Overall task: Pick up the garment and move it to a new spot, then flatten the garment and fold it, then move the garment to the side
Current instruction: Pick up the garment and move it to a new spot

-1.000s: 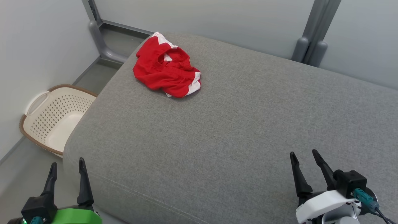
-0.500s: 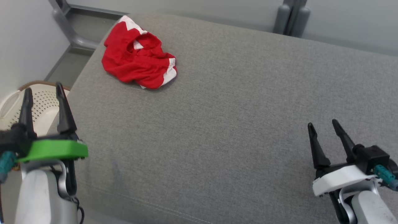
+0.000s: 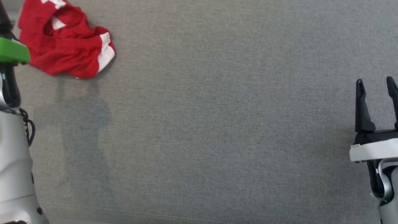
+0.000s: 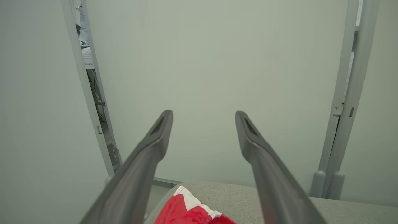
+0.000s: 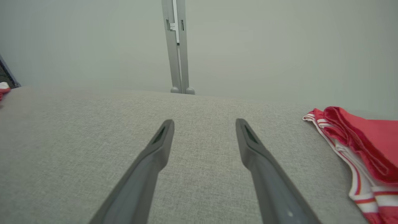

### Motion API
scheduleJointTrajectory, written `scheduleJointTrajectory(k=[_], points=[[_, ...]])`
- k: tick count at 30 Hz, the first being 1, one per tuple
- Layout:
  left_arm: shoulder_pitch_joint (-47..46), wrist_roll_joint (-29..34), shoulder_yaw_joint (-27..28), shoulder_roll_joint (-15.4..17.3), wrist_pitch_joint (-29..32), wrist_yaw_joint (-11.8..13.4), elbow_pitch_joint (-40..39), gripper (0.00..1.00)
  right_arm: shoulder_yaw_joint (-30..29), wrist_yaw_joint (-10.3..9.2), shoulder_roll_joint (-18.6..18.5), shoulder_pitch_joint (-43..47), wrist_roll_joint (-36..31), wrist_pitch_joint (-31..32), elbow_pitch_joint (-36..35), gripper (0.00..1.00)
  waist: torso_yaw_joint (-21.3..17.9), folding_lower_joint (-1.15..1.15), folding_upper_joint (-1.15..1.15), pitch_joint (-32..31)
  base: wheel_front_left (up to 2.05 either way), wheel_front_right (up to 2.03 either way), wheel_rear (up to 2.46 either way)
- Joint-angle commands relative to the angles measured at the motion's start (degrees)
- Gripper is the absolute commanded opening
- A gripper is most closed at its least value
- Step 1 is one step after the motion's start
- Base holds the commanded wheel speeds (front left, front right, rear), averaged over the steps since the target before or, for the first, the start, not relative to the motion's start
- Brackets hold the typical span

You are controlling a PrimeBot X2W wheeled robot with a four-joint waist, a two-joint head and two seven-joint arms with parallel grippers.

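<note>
The garment (image 3: 65, 46) is a crumpled red piece with white trim, lying at the upper left of the head view on a grey upholstered cushion (image 3: 217, 130). My left arm's green mount (image 3: 12, 53) sits just left of it, overlapping its edge. In the left wrist view my left gripper (image 4: 203, 113) is open and empty, its fingers pointing at the wall above the garment (image 4: 189, 211), which peeks in at the bottom. My right gripper (image 3: 374, 82) stands open and empty far to the right, over bare cushion (image 5: 93, 140).
A second red garment with white striped trim (image 5: 357, 149) lies on the cushion to the right of my right gripper. Pale walls and grey upright posts (image 5: 177, 46) stand behind the cushion. Its far left edge (image 4: 168, 196) drops to the floor.
The head camera has tilted down and closer, so the whole picture shifted. My left gripper has come up alongside the garment. Both grippers stay open.
</note>
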Motion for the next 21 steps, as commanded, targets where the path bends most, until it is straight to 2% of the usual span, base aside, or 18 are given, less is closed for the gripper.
scheduleJointTrajectory(k=[1, 8, 15, 19, 21], points=[[-2.2, -0.3, 0.1, 1.0, 0.7, -0.1, 1.6, 1.00, -0.5, -0.09, -0.1, -1.3, -0.4, 0.1, -1.1, 1.00, -7.4, 0.00, 0.00, 7.7, 0.00, 0.00, 0.00], [-8.0, -2.8, 0.6, 4.2, 4.4, -0.5, 13.0, 1.00, -1.0, -0.09, 0.2, -2.0, -0.7, 0.3, -3.9, 1.00, -9.9, 0.00, 0.00, 10.7, 0.00, 0.00, 0.00], [-9.6, -5.9, 1.3, 6.1, 9.5, -0.7, 25.2, 1.00, -1.1, -0.09, 0.6, -2.2, -1.0, 0.3, -4.1, 1.00, -11.1, 0.00, 0.00, 11.4, 0.00, 0.00, 0.00], [-10.1, -7.4, 1.4, 6.8, 14.4, -0.9, 30.9, 1.00, -1.1, -0.09, 0.5, -2.2, -1.0, 0.2, -4.0, 1.00, -11.4, 0.00, 0.00, 11.3, 0.00, 0.00, 0.00], [-9.9, -8.3, 0.7, 6.9, 19.6, -1.0, 35.4, 1.00, -1.1, -0.09, 0.9, -2.1, -1.3, 0.4, -4.3, 1.00, -11.5, 0.00, 0.00, 11.2, 0.00, 0.00, 0.00]])
